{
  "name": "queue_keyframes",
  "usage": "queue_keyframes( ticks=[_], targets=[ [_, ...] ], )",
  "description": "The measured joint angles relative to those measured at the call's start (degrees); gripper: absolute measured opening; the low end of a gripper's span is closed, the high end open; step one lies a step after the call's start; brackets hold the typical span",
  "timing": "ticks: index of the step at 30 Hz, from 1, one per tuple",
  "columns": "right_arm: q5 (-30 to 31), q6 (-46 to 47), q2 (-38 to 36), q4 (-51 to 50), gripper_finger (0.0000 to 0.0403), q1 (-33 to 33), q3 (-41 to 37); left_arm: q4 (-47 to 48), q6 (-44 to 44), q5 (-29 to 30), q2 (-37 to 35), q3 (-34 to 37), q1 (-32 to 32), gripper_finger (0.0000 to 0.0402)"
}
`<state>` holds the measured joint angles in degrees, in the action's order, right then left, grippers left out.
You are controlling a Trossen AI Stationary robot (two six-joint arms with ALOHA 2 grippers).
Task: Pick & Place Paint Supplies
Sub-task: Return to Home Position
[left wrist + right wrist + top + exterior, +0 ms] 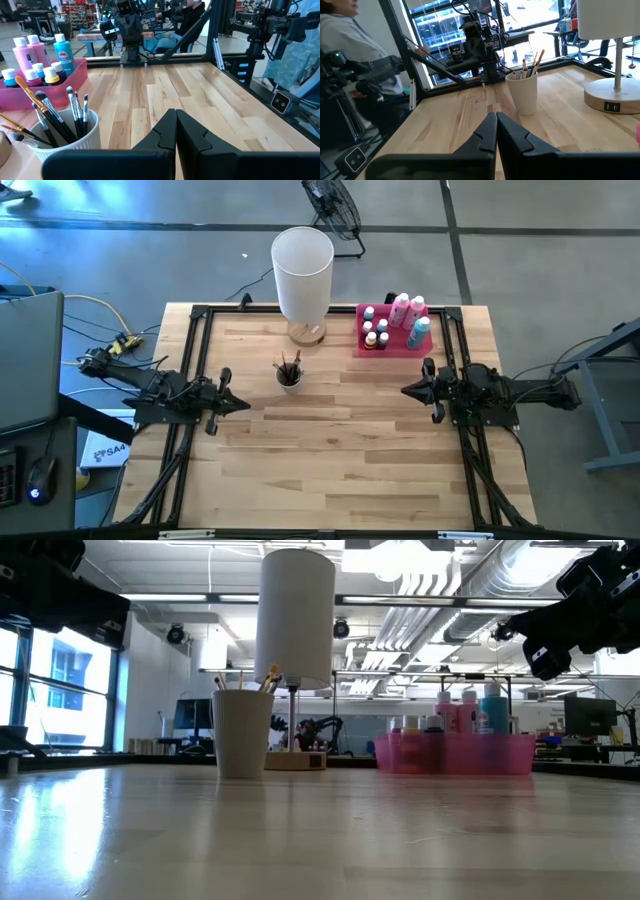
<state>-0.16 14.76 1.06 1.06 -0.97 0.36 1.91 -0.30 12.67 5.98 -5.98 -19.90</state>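
Observation:
Several paint bottles (400, 318) stand upright in a pink tray (362, 348) at the table's far right; taller pink and teal ones (45, 50) show in the left wrist view. Several dark-handled paintbrushes (60, 117) stand bristle-up in a white ribbed cup (289, 374) near the table's middle. My left gripper (243, 404) waits shut at the left edge, clear of the cup. My right gripper (407, 391) waits shut at the right edge, nearer than the tray. Both point level toward the table's middle with nothing between their fingers.
A lamp with a tall white cylinder shade (303, 272) on a round wooden base (307, 332) stands at the far edge behind the cup. A black frame (200, 320) runs around the table. Bare wood (330, 450) fills the middle and near half.

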Motion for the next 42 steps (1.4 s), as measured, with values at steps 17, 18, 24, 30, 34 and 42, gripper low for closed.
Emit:
queue_keyframes(
  ticks=[17, 18, 24, 30, 34, 42],
  targets=[
    [0.0, 0.0, 0.0, 0.0, 0.0002, 0.0, 0.0, 0.1, 0.0, -0.3, 0.2, 0.0, -2.3, 0.0],
    [0.0, 0.0, 0.0, 0.0, 0.0002, 0.0, 0.0, 0.1, 0.0, -0.3, 0.2, 0.0, -2.3, 0.0],
    [0.0, 0.0, 0.0, 0.0, 0.0002, 0.0, 0.0, 0.1, 0.0, -0.3, 0.2, 0.0, -2.3, 0.0],
    [0.0, 0.0, 0.0, 0.0, 0.0002, 0.0, 0.0, 0.1, 0.0, -0.3, 0.2, 0.0, -2.3, 0.0],
    [0.0, 0.0, 0.0, 0.0, 0.0002, 0.0, 0.0, 0.2, 0.0, -0.3, 0.2, 0.0, -2.3, 0.0],
    [0.0, 0.0, 0.0, 0.0, 0.0002, 0.0, 0.0, 0.2, 0.0, -0.4, 0.2, 0.0, -2.3, 0.0]
  ],
)
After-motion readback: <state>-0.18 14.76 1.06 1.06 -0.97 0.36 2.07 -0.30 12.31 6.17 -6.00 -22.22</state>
